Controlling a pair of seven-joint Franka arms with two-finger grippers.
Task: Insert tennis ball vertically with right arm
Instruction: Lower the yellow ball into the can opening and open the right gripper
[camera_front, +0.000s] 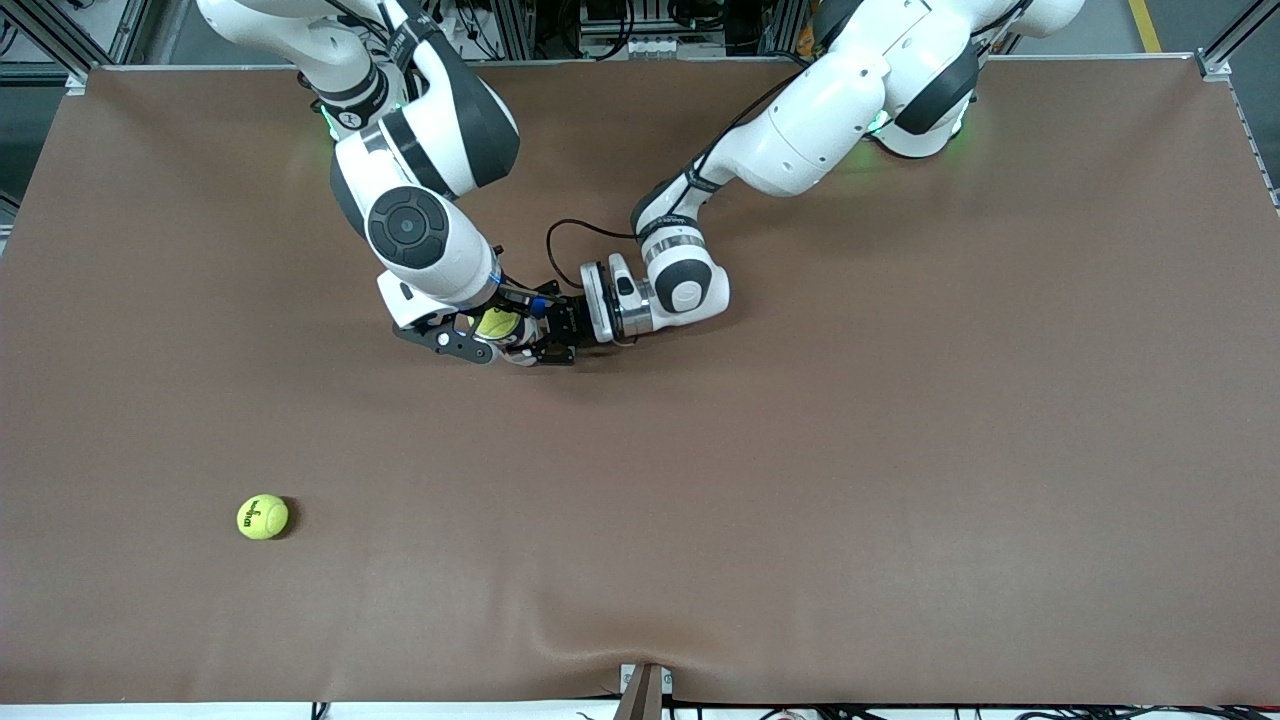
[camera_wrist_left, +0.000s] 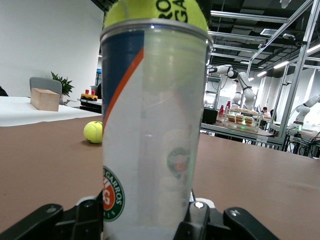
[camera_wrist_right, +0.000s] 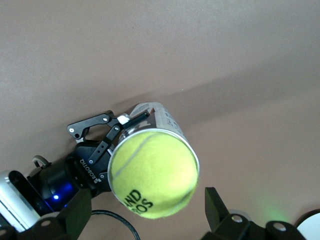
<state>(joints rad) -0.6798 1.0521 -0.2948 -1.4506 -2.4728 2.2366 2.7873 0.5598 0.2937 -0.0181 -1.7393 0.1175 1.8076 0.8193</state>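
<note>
A clear tennis ball can (camera_wrist_left: 155, 125) with a blue and orange label stands upright on the brown table (camera_front: 800, 450). My left gripper (camera_wrist_left: 145, 215) is shut on the can's lower part, low over the table (camera_front: 552, 330). A yellow tennis ball (camera_wrist_right: 152, 172) sits in the can's open mouth, and it also shows at the can's top in the left wrist view (camera_wrist_left: 155, 11). My right gripper (camera_wrist_right: 147, 215) is straight above the can (camera_front: 497, 335). Its fingers (camera_wrist_right: 216, 210) stand apart on either side of the ball with small gaps.
A second tennis ball (camera_front: 262, 517) lies on the table nearer the front camera, toward the right arm's end; it also shows in the left wrist view (camera_wrist_left: 93, 132). A black cable (camera_front: 560, 235) loops by the left wrist.
</note>
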